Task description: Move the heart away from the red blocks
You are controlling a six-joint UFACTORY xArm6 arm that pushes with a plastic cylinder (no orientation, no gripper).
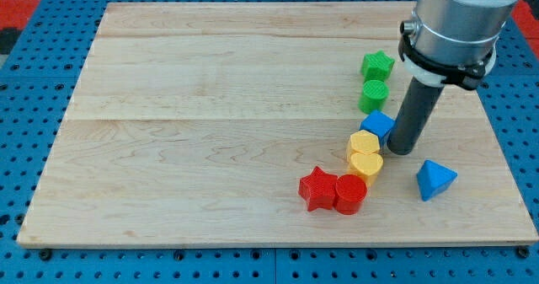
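A yellow heart (366, 163) lies right of the board's centre, touching a red cylinder (350, 193) just below it. A red star (317, 188) sits against the cylinder's left side. A yellow hexagon (363, 143) touches the heart from above. My tip (402, 149) rests on the board just right of the yellow hexagon and the blue cube (378, 125), a short way up and right of the heart.
A green star (377, 65) and a green cylinder (375, 94) stand in a column above the blue cube. A blue triangular block (434, 179) lies to the lower right of my tip. The wooden board (210, 107) sits on a blue pegboard.
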